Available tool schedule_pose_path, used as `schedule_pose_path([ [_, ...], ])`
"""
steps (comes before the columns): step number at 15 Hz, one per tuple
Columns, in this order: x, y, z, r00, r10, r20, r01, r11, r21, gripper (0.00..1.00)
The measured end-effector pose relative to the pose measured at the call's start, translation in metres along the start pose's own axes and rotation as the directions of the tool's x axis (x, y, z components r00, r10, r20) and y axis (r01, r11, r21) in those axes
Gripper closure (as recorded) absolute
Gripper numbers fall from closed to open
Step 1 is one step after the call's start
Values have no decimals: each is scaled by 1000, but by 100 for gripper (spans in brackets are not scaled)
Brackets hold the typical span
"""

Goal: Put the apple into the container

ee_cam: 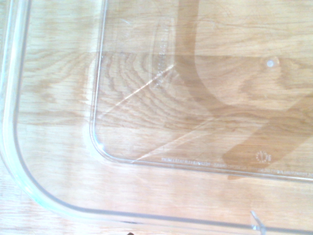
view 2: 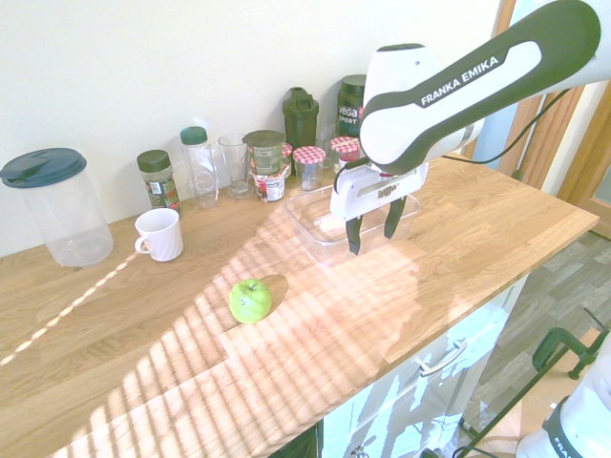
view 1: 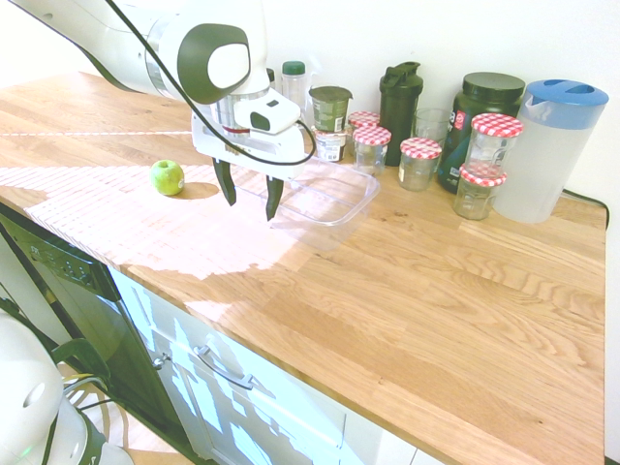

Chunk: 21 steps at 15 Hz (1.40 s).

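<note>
First exterior view: a long wooden table (view 1: 436, 291) runs across a kitchen, striped with bright sunlight. Near its front left, the apple (view 1: 167, 177), small, round and bright green, sits alone on the bare wood. My tool (view 1: 250, 200) hangs to the right of the apple, apart from it, its two dark fingers spread and pointing down with nothing between them. It hovers over the near left part of the container (view 1: 341, 203), a wide shallow tub of clear plastic. The wrist view looks straight down into that tub and shows only wood grain through its base and one rounded corner of its rim. Farther back, along the wall, stand glass jars with red-checked lids (view 1: 420, 161), a dark shaker bottle (view 1: 400, 97) and, far right, a tall pitcher with a blue lid (view 1: 554, 145).
</note>
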State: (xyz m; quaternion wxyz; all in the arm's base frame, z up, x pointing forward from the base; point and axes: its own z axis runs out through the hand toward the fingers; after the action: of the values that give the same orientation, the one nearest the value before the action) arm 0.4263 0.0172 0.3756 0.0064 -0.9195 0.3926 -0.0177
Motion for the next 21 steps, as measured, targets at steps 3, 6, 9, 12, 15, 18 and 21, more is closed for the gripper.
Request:
schedule_pose_path([
  [3, -4, -9, -7, 1000, -16, -4, 16, 1000, 9, 0],
  [6, -41, -64, -52, 991, -131, -27, 132, 990, 47, 0],
  [9, -114, -124, -76, 964, -261, -51, 263, 964, 49, 0],
  [12, -186, -170, -54, 933, -356, -53, 357, 934, -3, 0],
  [15, -207, -189, -20, 909, -407, -84, 401, 912, -82, 0],
  [18, -199, -200, -2, 894, -432, -123, 422, 901, -99, 0],
  [21, -189, -206, 10, 897, -427, -115, 418, 904, -95, 100],
])
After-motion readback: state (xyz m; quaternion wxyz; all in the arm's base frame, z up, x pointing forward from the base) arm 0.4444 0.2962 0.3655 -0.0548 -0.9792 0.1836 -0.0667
